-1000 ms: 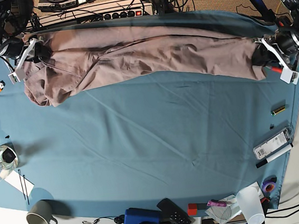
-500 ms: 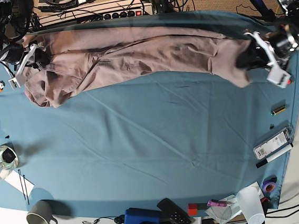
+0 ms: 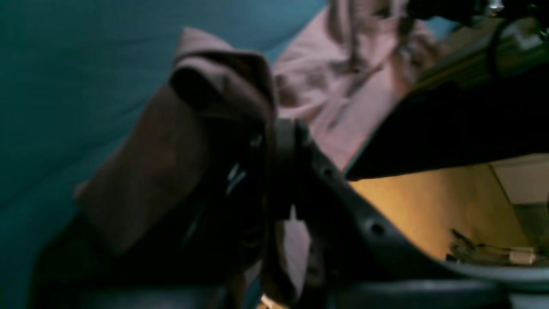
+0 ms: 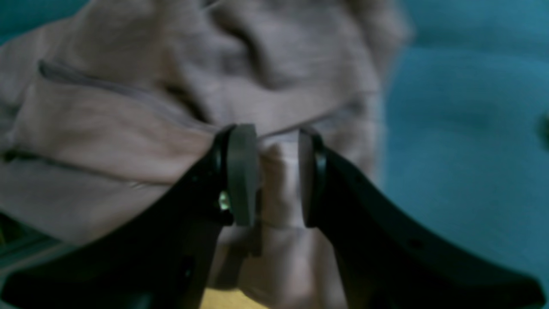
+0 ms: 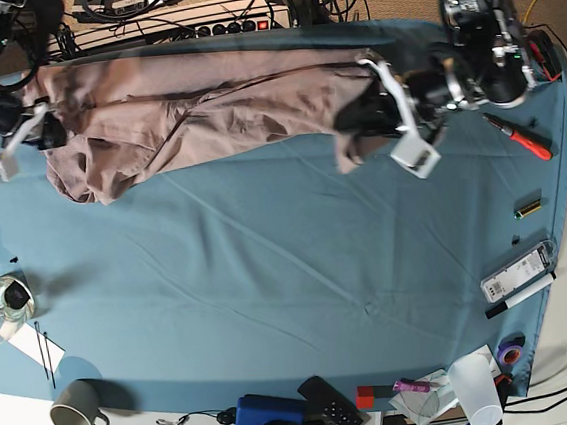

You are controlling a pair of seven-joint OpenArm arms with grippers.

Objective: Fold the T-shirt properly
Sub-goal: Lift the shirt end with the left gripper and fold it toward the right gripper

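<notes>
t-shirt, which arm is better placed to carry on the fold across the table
Left. The left gripper is shut on the T-shirt's end, lifted above the teal tablecloth near mid-table. The right gripper is part open near the other end at the table's edge, holding nothing.

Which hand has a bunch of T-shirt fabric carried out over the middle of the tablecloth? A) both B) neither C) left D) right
C: in the base view the left hand, shut on a bunch of the T-shirt, is over the middle of the tablecloth; the right hand grips nothing at the far end.
</notes>
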